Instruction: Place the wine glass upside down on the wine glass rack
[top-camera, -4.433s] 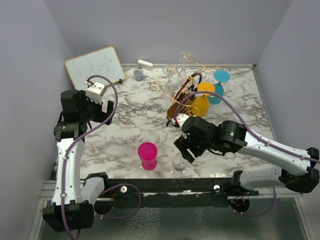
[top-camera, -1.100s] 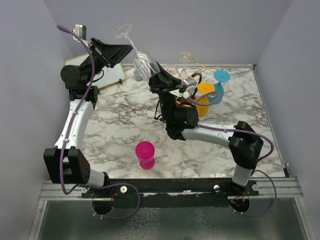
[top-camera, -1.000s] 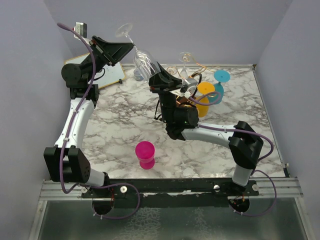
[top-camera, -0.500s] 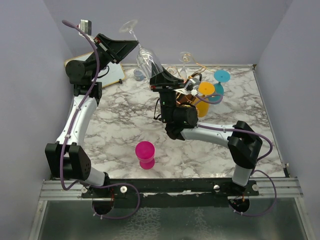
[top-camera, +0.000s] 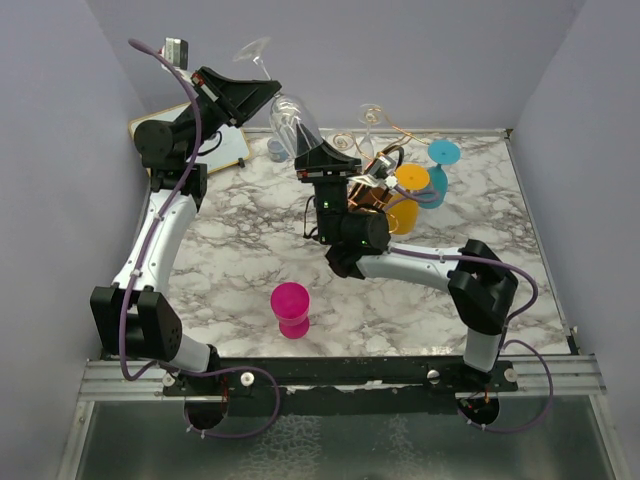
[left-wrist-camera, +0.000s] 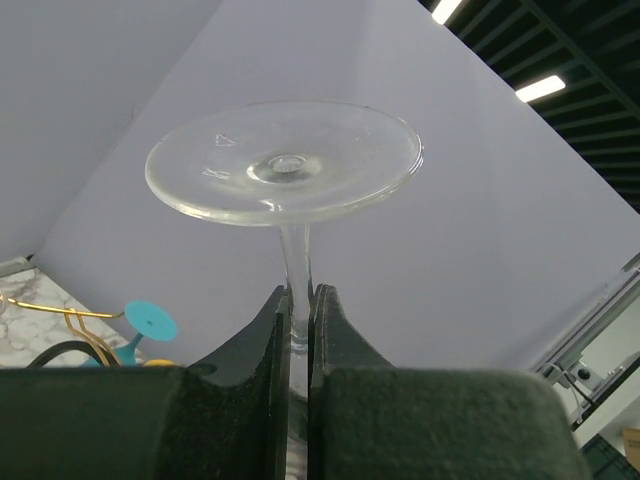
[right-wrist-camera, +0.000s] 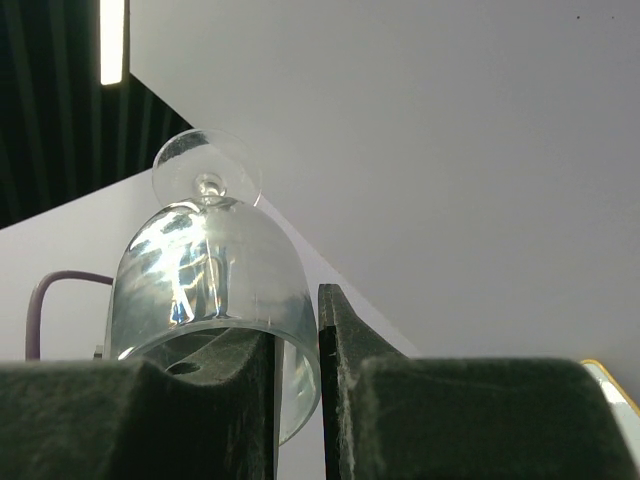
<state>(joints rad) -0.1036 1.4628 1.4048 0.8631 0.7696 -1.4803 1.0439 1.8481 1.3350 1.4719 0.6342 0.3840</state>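
Here, wine glass (top-camera: 291, 119): held aloft upside down, foot uppermost, left of the wine glass rack (top-camera: 372, 196).
Left gripper (left-wrist-camera: 298, 300): clamped on the stem, close to the bowl.
Right gripper (right-wrist-camera: 297, 312): pinched on the bowl's wall at the rim.
Wine glass rack: stood at the far side of the table (top-camera: 250, 240).

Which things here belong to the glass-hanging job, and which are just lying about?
Job: wine glass, left gripper shut on its stem, right gripper shut on its rim; wine glass rack.
Lying about: pink cup, whiteboard, orange glass, teal glass.
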